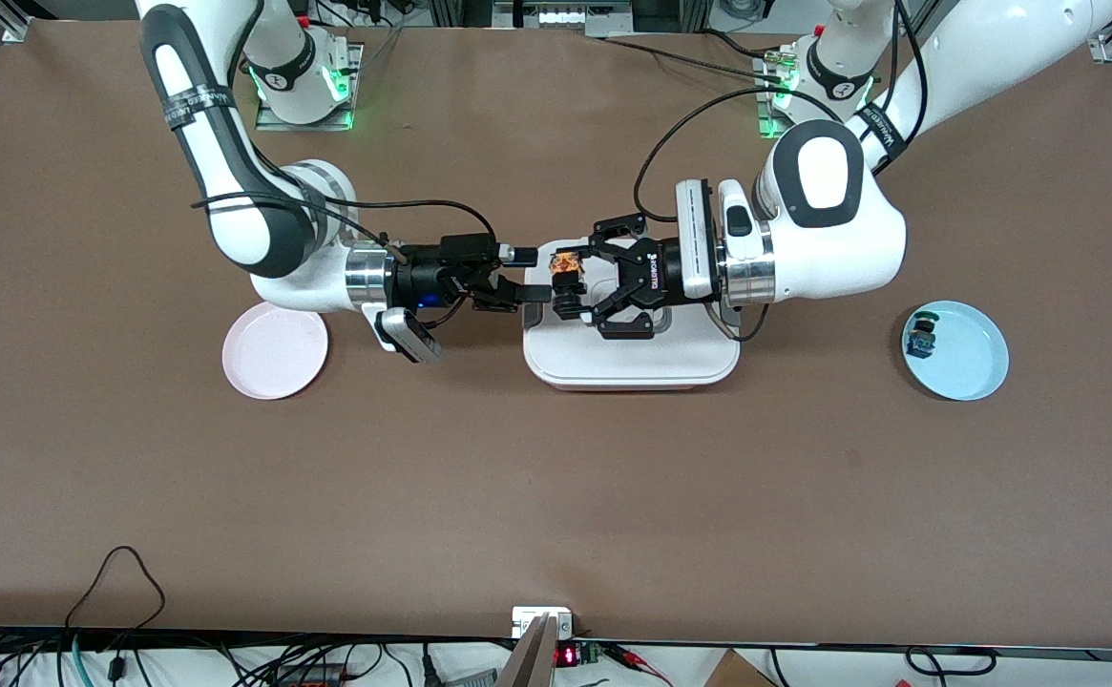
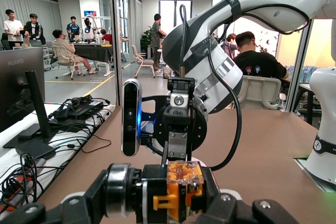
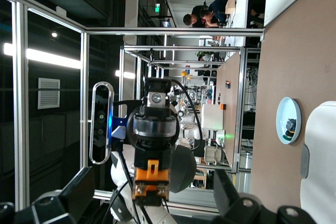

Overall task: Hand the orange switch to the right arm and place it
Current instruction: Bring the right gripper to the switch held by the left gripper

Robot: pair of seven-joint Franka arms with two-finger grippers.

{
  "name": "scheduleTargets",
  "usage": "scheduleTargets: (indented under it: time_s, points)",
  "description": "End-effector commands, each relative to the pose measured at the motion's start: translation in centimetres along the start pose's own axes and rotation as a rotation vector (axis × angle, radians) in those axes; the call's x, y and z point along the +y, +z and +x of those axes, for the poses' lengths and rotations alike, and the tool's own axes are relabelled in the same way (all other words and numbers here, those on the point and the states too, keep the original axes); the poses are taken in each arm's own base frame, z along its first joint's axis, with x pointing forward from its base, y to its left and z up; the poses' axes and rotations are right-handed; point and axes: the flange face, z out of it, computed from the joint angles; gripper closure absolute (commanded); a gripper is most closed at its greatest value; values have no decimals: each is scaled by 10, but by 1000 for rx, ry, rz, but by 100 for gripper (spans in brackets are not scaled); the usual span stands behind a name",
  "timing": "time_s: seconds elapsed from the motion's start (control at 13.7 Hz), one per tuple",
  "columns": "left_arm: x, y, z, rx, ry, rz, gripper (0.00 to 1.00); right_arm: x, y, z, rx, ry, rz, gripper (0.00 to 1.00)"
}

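Handover step, mid-worktop. Left gripper [image 1: 582, 283] is clamped on the orange switch [image 1: 567, 266], held in the air over the white tray [image 1: 556, 363], i.e. about central btwn the two long edges. Right gripper [image 1: 529, 274] faces it, fingers apart, tips just short of the switch w/ one finger either side of its line.

To do this well, as I judge it: right gripper should ease straight in along the shared axis, fingers bracketing the free end of the switch, not the part the left pads cover. Close firmly first; left lets go only after the right grip is sure. No twist, part is tiny and could drop onto the tray. Then likely carry to the pink plate [image 1: 275, 350], toward the right arm's end.

Hard to make out: whether right fingers touch the switch yet, can't tell. Switch body mostly visible between left fingertips in front view; left wrist view shows its orange housing [image 2: 178, 190] and black round part. Blue plate [image 1: 971, 358] near the left arm's end holds a small part [image 1: 921, 336], detail unclear.
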Motion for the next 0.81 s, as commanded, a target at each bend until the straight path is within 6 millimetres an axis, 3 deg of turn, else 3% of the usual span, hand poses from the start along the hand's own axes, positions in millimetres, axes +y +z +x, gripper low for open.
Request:
scheduleTargets:
  time_s: [0.0, 0.51, 0.73]
  points:
    - [2, 1, 4, 24, 12, 14, 83, -6, 10, -9, 32, -8, 2, 0]
    - [1, -1, 3, 24, 10, 14, 83, -12, 18, -6, 52, -27, -23, 16]
    - [1, -1, 3, 24, 10, 14, 83, -16, 23, -7, 53, -33, -23, 31]
